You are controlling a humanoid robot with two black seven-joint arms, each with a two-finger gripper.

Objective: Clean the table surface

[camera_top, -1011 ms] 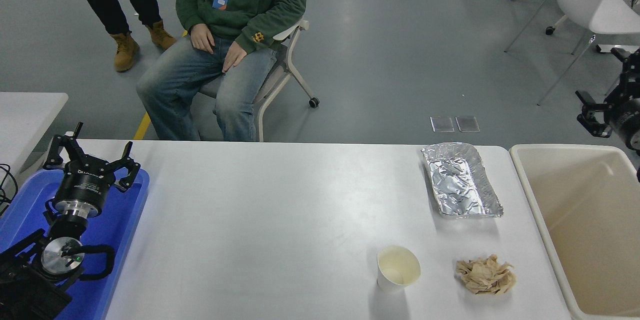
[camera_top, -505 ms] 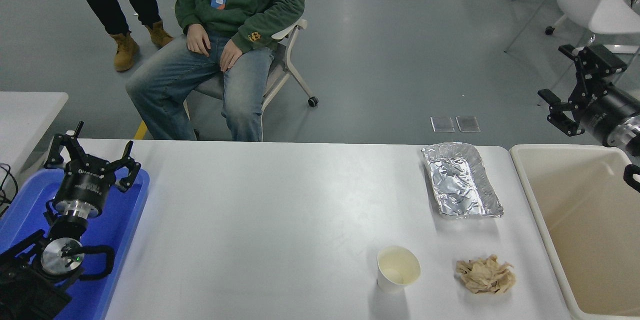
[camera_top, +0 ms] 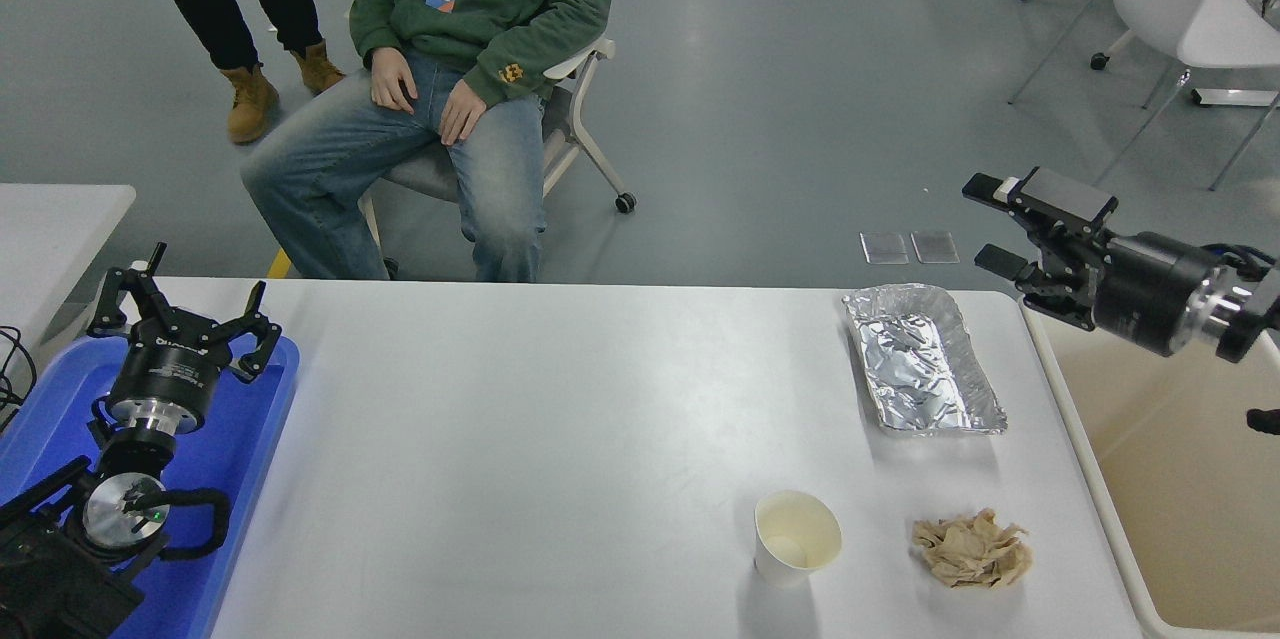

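While the left gripper (camera_top: 180, 304) sits parked with fingers spread over the blue tray (camera_top: 240, 449), the right gripper (camera_top: 1010, 219) hangs empty and spread above the bin's (camera_top: 1100, 479) far left corner. On the table surface (camera_top: 560, 439) (right end): foil tray (camera_top: 920, 359), paper cup (camera_top: 795, 534), crumpled napkin (camera_top: 970, 549).

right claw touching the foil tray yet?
Apart. In the head view the right claw hangs open above the bin's far left corner, with bare table surface and grey floor showing between it and the foil tray.
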